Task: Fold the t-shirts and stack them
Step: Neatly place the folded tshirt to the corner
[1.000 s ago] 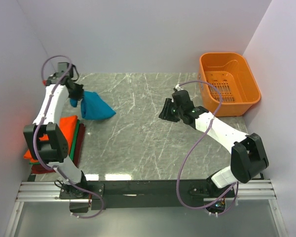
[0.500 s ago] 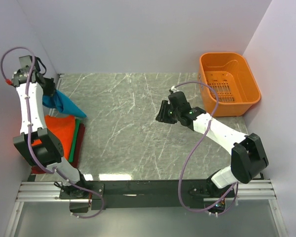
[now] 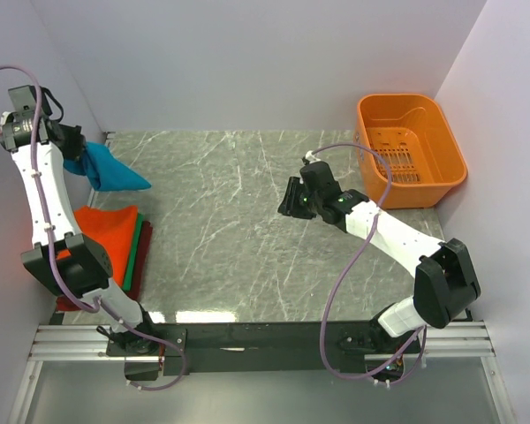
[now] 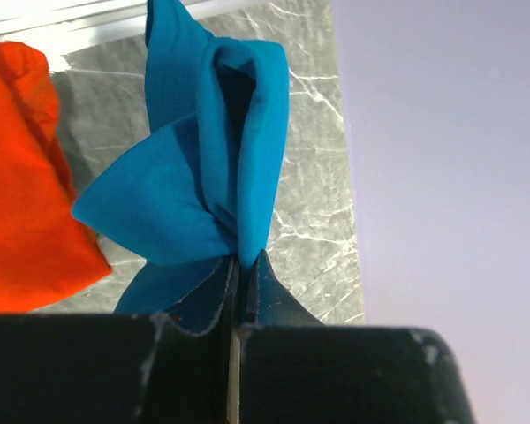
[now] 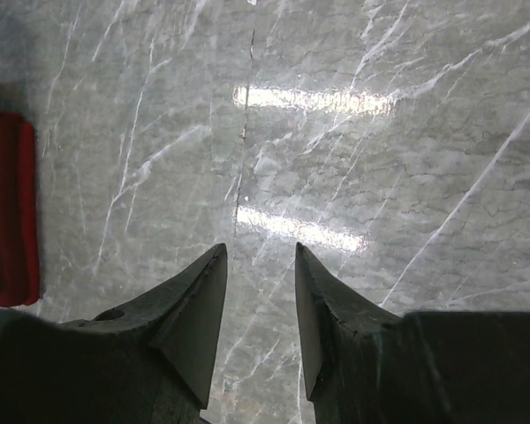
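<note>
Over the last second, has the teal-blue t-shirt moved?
Yes. Held by the left fingers, the teal-blue t-shirt swung left and farther back, toward the wall, away from the orange basket.

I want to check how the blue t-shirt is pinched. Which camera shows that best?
The left wrist view: the blue t-shirt is close and large, bunched and pinched in the shut left end effector. The top external view shows it only small, at the far left. The right wrist view misses it.

A teal-blue t-shirt [image 4: 194, 177], an orange t-shirt [image 3: 106, 230] — table [image 3: 247, 238] grey marble, white-veined; basket [image 3: 424, 193] orange.
</note>
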